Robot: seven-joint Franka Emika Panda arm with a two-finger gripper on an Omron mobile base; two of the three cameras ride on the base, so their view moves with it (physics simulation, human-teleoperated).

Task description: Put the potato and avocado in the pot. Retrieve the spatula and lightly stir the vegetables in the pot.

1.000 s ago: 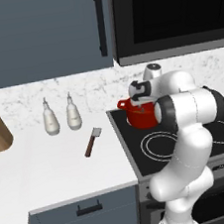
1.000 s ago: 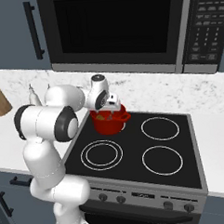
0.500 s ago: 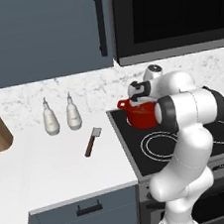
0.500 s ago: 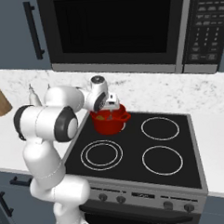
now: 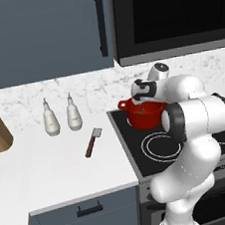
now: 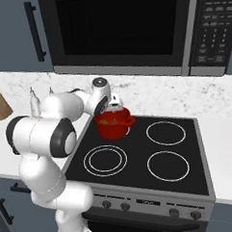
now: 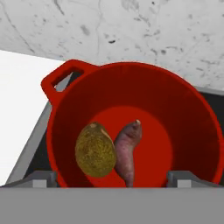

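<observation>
pot (image 7: pixel 183 109): red, on stove | potato (image 7: pixel 95 151), avocado (image 7: pixel 128 151): touching inside pot | spatula (image 5: pixel 93 141): flat on counter

I saw even, soft light in all views, with no hard shadows and no glare. The pot (image 7: pixel 183 109) interior looked flat and saturated. My base views were a little soft and coarse. The microwave (image 6: pixel 113 26) front stayed very dark.

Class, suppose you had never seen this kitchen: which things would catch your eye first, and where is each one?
The bright red pot on the stove's back left burner stands out, with the ochre avocado and maroon potato side by side inside. The open gripper hangs just above it, and the spatula lies on the white counter.
</observation>
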